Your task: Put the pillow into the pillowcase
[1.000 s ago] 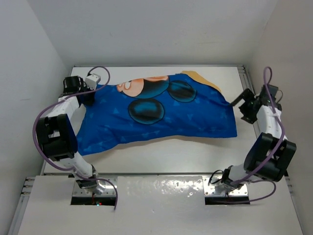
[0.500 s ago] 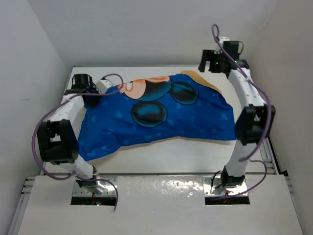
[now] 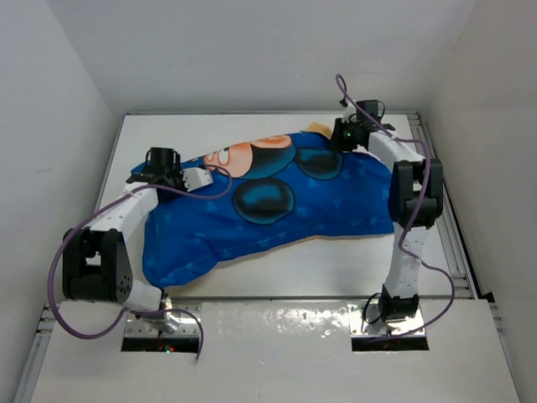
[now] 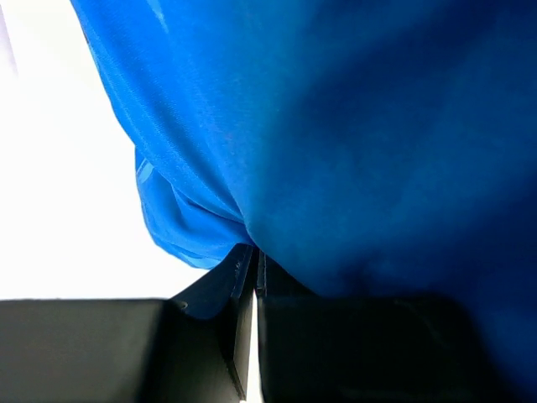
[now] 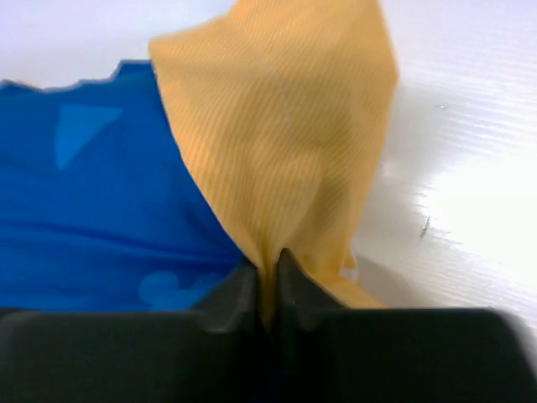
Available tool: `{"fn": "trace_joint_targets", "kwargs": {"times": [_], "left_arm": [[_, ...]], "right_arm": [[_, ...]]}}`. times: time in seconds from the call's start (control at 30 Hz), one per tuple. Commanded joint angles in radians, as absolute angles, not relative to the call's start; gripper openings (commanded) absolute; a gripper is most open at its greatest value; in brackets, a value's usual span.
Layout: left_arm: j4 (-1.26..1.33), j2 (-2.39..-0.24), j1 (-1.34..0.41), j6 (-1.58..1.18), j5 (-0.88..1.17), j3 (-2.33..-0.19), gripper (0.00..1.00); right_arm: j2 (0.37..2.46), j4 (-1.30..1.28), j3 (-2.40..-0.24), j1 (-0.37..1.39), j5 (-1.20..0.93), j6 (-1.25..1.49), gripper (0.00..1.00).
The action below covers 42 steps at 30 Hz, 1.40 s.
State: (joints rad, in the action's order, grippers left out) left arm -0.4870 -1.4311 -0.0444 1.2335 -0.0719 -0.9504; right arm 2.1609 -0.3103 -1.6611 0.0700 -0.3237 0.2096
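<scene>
Right wrist view: right pincer [image 5: 267,270] clamps pillowcase [image 5: 285,126].

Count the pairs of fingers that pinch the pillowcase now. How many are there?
2. The left fingers pinch blue fabric at the far left edge of the pillowcase. The right fingers pinch its orange-yellow corner at the back edge, right of the middle. Neither pair is hidden.
</scene>
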Motion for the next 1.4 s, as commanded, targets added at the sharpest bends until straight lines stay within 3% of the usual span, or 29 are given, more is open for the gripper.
{"fn": "trace_joint_targets", "kwargs": {"times": [0.0, 0.1, 0.27, 0.4, 0.53, 0.73, 0.87, 0.9, 0.93, 0.97, 1.07, 1.27, 1.37], "left_arm": [[-0.516, -1.440, -0.028, 1.327, -0.144, -0.855, 0.00], [-0.453, -1.410, -0.020, 1.477, -0.184, -0.775, 0.00], [-0.272, -1.226, -0.002, 1.786, -0.177, -0.487, 0.00], [-0.281, -1.154, -0.012, 1.800, -0.098, -0.440, 0.00], [-0.275, -1.152, -0.029, 1.776, -0.078, -0.453, 0.00], [-0.229, -1.178, -0.044, 1.735, -0.063, -0.479, 0.00], [-0.241, -1.174, -0.055, 1.701, -0.067, -0.494, 0.00], [-0.238, -1.164, -0.055, 1.700, -0.071, -0.483, 0.00], [-0.233, -1.158, -0.055, 1.701, -0.069, -0.477, 0.00], [-0.233, -1.155, -0.054, 1.701, -0.068, -0.471, 0.00], [-0.216, -1.141, -0.057, 1.701, -0.058, -0.446, 0.00], [-0.195, -1.147, -0.080, 1.580, -0.054, -0.468, 0.07], [-0.189, -1.170, -0.081, 1.466, -0.034, -0.523, 0.12]], "right_arm": [[2.088, -0.200, -1.596, -0.046, -0.285, 0.348, 0.00], [2.037, -0.152, -1.524, -0.089, -0.265, 0.451, 0.00], [1.818, -0.025, -1.212, -0.179, -0.204, 0.596, 0.00], [1.726, 0.031, -1.118, -0.254, -0.186, 0.649, 0.00], [1.713, 0.084, -1.126, -0.255, -0.074, 0.624, 0.00], [1.945, 0.005, -1.359, -0.264, 0.043, 0.698, 0.00], [2.019, -0.023, -1.411, -0.296, 0.127, 0.716, 0.06], [2.025, -0.041, -1.445, -0.305, 0.168, 0.704, 0.15], [2.032, -0.060, -1.465, -0.310, 0.175, 0.674, 0.31], [2.037, -0.101, -1.504, -0.314, 0.186, 0.663, 0.68], [2.025, -0.147, -1.506, -0.314, 0.198, 0.603, 0.90], [1.858, -0.020, -1.282, -0.243, 0.080, 0.398, 0.89], [1.721, 0.089, -1.127, -0.183, 0.040, 0.318, 0.69]]}}
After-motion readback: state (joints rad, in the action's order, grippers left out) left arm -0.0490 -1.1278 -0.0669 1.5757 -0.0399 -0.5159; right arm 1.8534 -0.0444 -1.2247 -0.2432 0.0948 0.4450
